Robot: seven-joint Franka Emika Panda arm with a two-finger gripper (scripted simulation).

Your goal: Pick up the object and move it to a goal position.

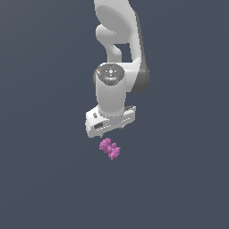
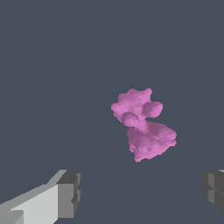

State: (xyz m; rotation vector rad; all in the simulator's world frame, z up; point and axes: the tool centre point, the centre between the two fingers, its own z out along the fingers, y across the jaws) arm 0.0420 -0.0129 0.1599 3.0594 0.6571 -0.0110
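Observation:
The object (image 1: 110, 149) is a small magenta-pink lumpy item with two knobbly clumps, lying on the dark grey floor just below the white hand in the exterior view. It also shows in the wrist view (image 2: 143, 124). My gripper (image 2: 142, 194) hangs above it with jaws spread wide and nothing between them. One grey fingertip (image 2: 70, 192) and the other (image 2: 213, 188) stand apart from the object, which lies beyond the gap between them. In the exterior view the fingers are mostly hidden under the hand (image 1: 109, 120).
The white arm (image 1: 117, 44) reaches down from the top of the exterior view. A plain dark grey floor (image 1: 44, 179) lies all round.

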